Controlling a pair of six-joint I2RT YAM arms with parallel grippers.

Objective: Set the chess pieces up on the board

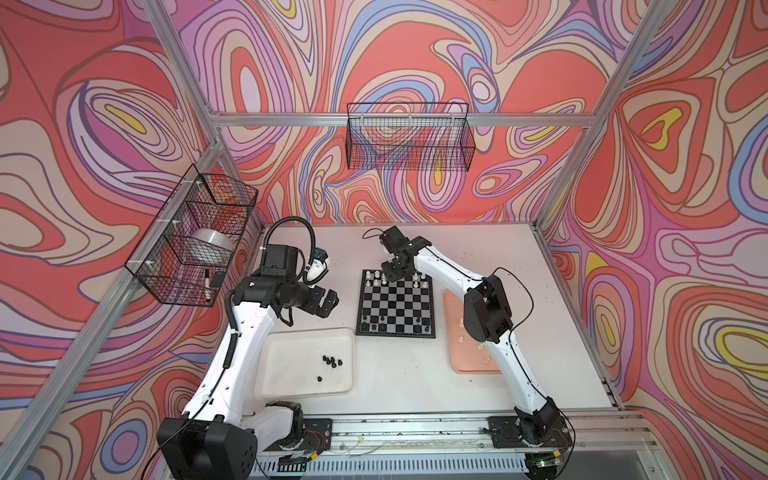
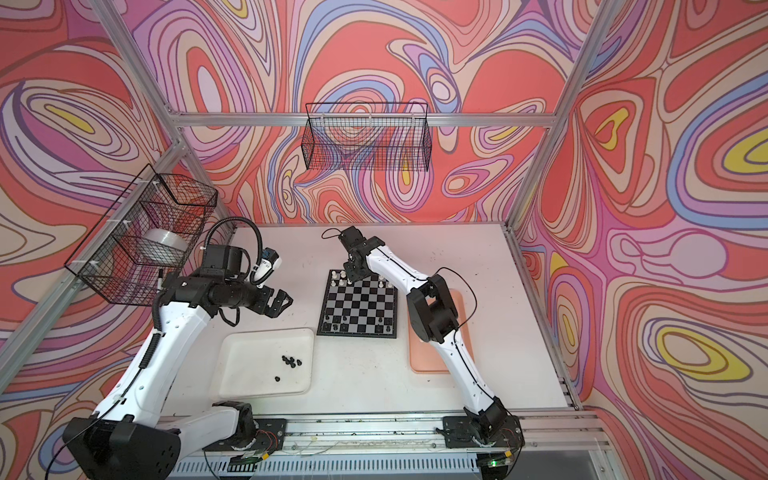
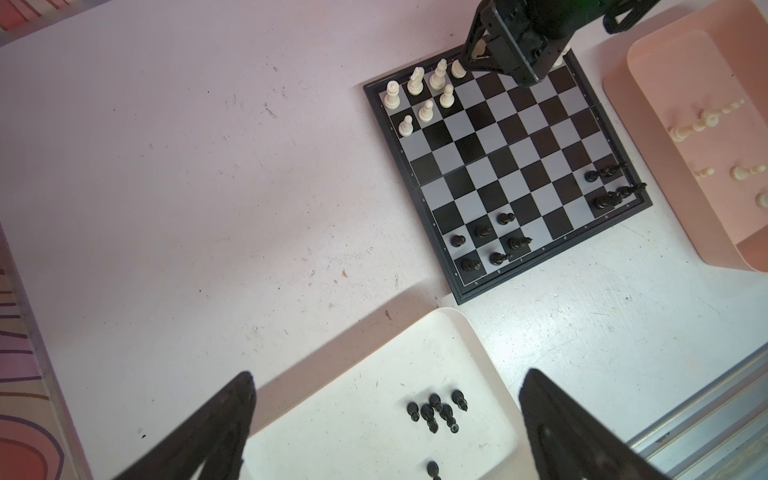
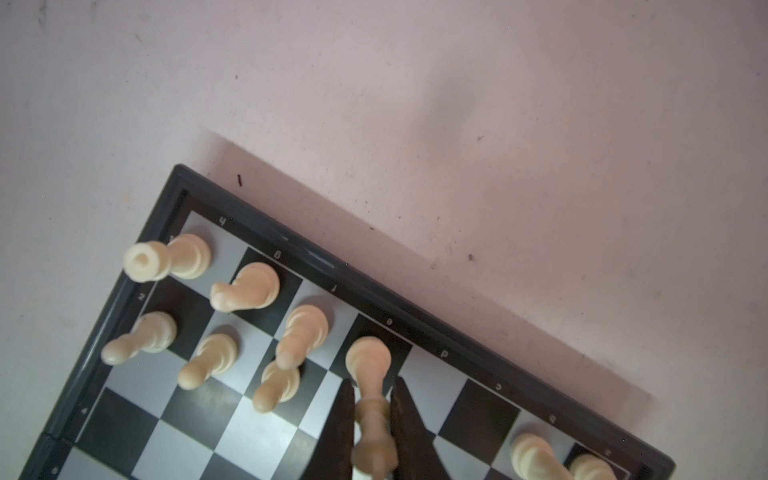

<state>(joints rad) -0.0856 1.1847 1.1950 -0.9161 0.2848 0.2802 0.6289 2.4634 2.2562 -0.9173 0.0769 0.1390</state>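
**A:** Nearest on the surface (image 1: 395, 374)?

**B:** At near left, a white tray (image 1: 291, 365) with loose black pieces (image 1: 331, 360) inside, one lying apart from the cluster. At near right, a pink tray (image 1: 457, 361), partly hidden under the right arm, with loose cream pieces (image 3: 702, 120) lying flat in it.

**A:** And past the trays?

**B:** In the middle, the board (image 1: 395, 305), flat on the surface, between the two trays and a little farther back. On its two nearest rows, standing black pieces (image 3: 482, 230), bunched toward the near-left and near-right corners.

**A:** Left claw (image 1: 330, 302)?

**B:** Just left of the board, above the surface, beyond the white tray. Jaws wide apart, nothing between them.

**A:** Right claw (image 4: 372, 386)?

**B:** Over the board's far edge, pointing down. Clamped on a tall cream piece (image 4: 368, 357) by the upper stem, base at a black square of the farthest row. Cannot tell whether seated or just above.

**A:** Around that piece?

**B:** To the left, six standing cream pieces (image 4: 249, 286) on the two farthest rows, filling the far-left corner. To the right, four more near the far-right corner.

**A:** Farthest of all?

**B:** A wire basket (image 1: 195, 237) on the left wall, holding a silvery roll. Another wire basket on the far wall.
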